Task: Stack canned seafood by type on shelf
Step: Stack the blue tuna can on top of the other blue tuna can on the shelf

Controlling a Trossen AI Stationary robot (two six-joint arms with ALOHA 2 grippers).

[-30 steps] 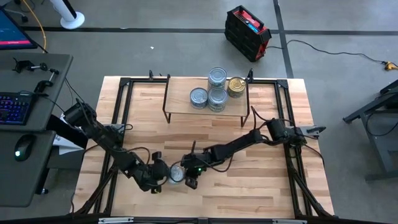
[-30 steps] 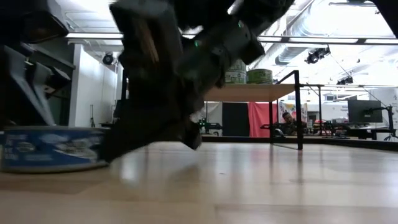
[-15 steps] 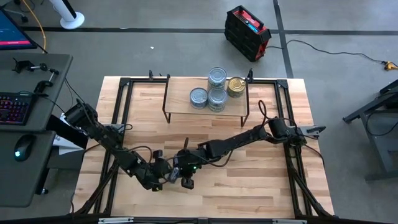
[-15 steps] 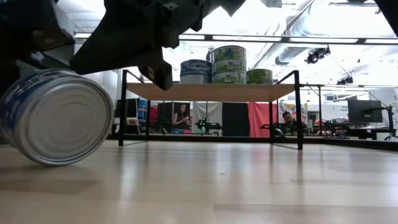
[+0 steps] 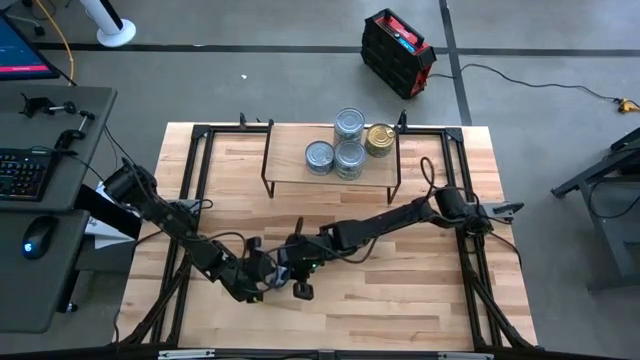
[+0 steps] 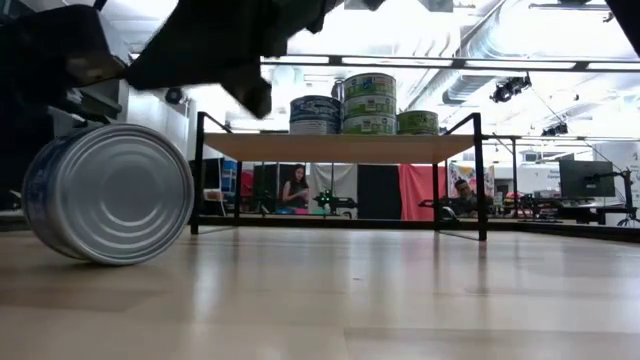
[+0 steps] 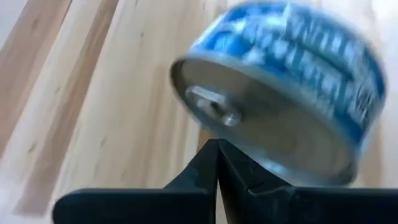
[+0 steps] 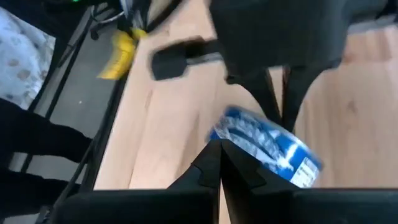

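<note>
One blue-sided tin (image 6: 108, 193) stands tipped up on its rim near the table's near edge, its silver face toward the low camera. My left gripper (image 7: 217, 149) is shut, its tips at the tin's pull-tab lid (image 7: 249, 118). My right gripper (image 8: 220, 149) is shut too, its tips beside the tin's blue wall (image 8: 267, 149). In the high view the two grippers (image 5: 266, 282) (image 5: 292, 270) meet and mostly hide the tin. The shelf (image 5: 290, 150) carries three silver tins (image 5: 349, 123) and a gold tin (image 5: 380, 138). My left gripper's shut fingertips (image 7: 208, 158) meet the lower part of the tin's lid (image 7: 261, 146), near its rim, coming low and slanting down from the table's left. The tin stands on its rim on the table, leaning. My right gripper's shut tips reach the tin's wall (image 8: 224, 134); I cannot tell whether they touch.
The shelf (image 6: 340, 148) stands at the far side on thin black legs, with tins stacked on its right half (image 6: 369, 100). Black frame rails (image 5: 190, 200) run along the table's left and right sides. Bare wood lies right of the grippers. People sit in the room beyond.
The tin has gone from lying flat on the table to standing on its rim, first steeply tilted, now nearly upright, and it has shifted a little to the right in the low view. My right gripper has moved toward the table's left and up off the tin.
</note>
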